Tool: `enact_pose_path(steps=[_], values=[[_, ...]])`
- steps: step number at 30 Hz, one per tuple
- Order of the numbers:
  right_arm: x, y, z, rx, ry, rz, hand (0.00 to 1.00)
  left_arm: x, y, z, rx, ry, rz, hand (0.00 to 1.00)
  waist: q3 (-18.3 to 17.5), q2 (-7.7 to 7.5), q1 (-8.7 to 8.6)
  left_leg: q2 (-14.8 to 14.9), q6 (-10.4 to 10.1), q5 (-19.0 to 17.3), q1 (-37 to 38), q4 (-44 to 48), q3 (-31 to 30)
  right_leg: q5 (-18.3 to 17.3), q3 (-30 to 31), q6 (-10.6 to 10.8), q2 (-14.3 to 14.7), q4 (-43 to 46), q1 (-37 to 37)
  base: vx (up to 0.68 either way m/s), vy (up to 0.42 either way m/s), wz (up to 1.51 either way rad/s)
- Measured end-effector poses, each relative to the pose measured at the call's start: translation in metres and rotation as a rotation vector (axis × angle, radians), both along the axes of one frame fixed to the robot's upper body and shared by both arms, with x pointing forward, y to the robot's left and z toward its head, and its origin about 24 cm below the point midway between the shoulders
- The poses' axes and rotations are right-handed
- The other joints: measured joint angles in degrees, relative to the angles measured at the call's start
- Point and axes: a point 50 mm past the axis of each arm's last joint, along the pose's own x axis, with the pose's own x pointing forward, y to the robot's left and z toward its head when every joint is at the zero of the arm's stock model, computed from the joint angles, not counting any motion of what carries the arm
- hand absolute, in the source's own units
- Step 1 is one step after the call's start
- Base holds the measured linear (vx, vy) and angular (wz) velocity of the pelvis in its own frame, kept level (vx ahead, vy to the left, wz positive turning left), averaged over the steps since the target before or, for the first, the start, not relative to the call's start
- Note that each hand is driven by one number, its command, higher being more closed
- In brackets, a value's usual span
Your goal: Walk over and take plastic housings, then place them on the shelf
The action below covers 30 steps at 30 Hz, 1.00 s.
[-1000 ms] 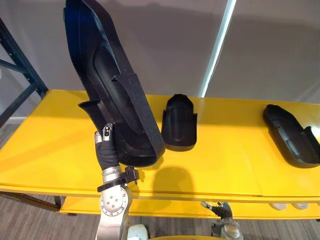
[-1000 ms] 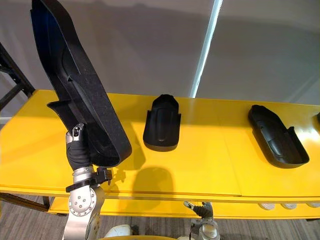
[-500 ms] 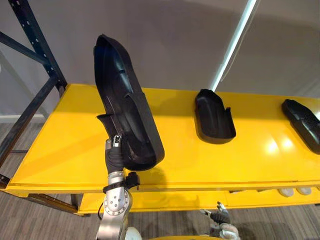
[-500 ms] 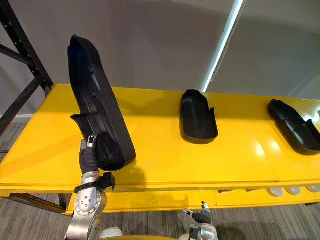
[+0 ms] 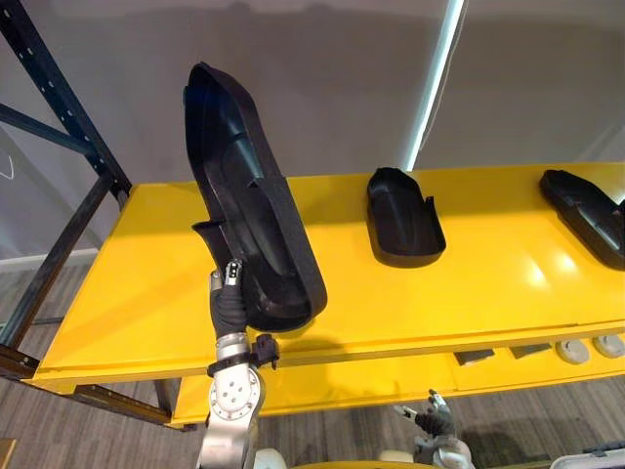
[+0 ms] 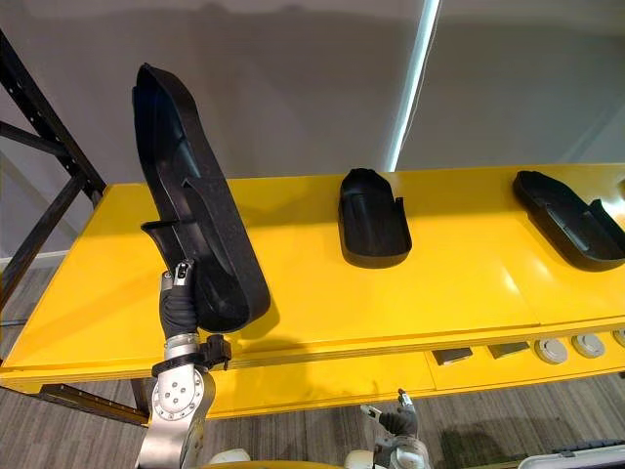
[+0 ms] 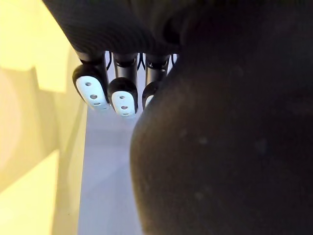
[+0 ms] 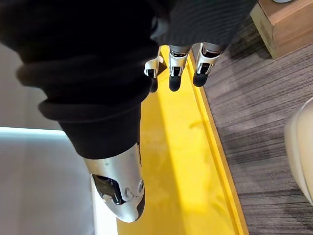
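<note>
My left robot hand (image 5: 229, 298) grips the long housing (image 5: 249, 195) by its lower end; it stands tall above, over the shelf (image 5: 137, 283). Top-heavy, it could pivot in my grasp and topple. My right robot hand (image 6: 398, 420) hangs slack.

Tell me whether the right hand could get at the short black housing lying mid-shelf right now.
Probably yes, once raised. The right hand hangs open below the front edge of the yellow shelf, and bare shelf leads to the short housing. The long housing in the left hand stands aside.
</note>
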Motion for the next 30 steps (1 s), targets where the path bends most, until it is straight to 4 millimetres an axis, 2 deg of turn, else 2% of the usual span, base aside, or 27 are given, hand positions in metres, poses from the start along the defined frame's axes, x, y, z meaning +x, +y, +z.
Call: enact_pose_path(steps=[4, 13, 17, 20, 22, 25, 30], values=[[-0.001, -0.002, 0.0, -0.004, 0.003, -0.005, 0.0, 0.0, 0.0, 0.0, 0.001, 0.002, 0.0, 1.0, -0.3, -0.49, 0.34, 0.01, 0.38, 3.31, 1.91, -4.59, 0.18, 3.57, -0.19, -0.05, 0.4, -6.47, 2.95, 0.05, -0.009, 0.02], [-0.009, 0.0, -0.006, 0.004, 0.042, 0.0, 0.0, 0.001, 0.001, -0.007, 0.027, 0.041, 0.002, 1.0, -0.56, -0.17, 0.34, 0.08, 0.15, 6.39, 3.8, -10.67, 1.65, 8.28, 0.26, -0.04, 1.25, -13.9, 4.88, -0.06, 0.013, -0.06], [-0.018, -0.003, -0.01, -0.003, 0.081, 0.004, 0.0, 0.004, 0.021, -0.017, 0.14, 0.107, 0.056, 1.0, -1.23, 0.05, 0.26, 0.03, 0.09, 7.78, 4.81, -13.87, 2.93, 10.1, 1.5, 0.15, 1.91, -16.34, 4.95, -0.12, 0.006, -0.12], [-0.022, -0.005, -0.012, 0.003, 0.096, 0.018, 0.0, 0.017, 0.04, -0.027, 0.234, 0.175, 0.109, 1.0, -1.94, 0.53, 0.15, -0.12, 0.2, 9.2, 5.55, -16.19, 2.98, 11.42, 1.58, 0.02, 2.32, -17.91, 4.97, -0.1, -0.016, -0.06], [-0.022, -0.008, -0.012, -0.001, 0.097, 0.028, 0.0, 0.029, 0.058, -0.034, 0.274, 0.235, 0.155, 1.0, -2.1, 0.82, -0.56, -0.46, -0.02, 11.2, 6.49, -19.29, 2.89, 12.61, 1.44, -0.06, 2.42, -19.59, 4.95, -0.06, 0.004, 0.0], [-0.023, -0.01, -0.013, 0.002, 0.103, 0.048, 0.0, 0.035, 0.076, -0.039, 0.298, 0.287, 0.211, 1.0, -2.16, 1.34, -1.33, -0.85, 0.01, 12.81, 6.6, -21.56, 2.74, 13.72, 1.33, 0.05, 2.52, -21.24, 4.82, -0.02, -0.003, 0.01], [-0.024, -0.01, -0.014, 0.008, 0.113, 0.069, 0.0, 0.042, 0.093, -0.045, 0.345, 0.348, 0.251, 1.0, -2.34, 1.59, -1.8, -1.25, 0.02, 13.43, 6.73, -22.78, 2.89, 14.69, 1.53, 0.21, 2.39, -22.69, 4.83, 0.03, 0.008, -0.06]])
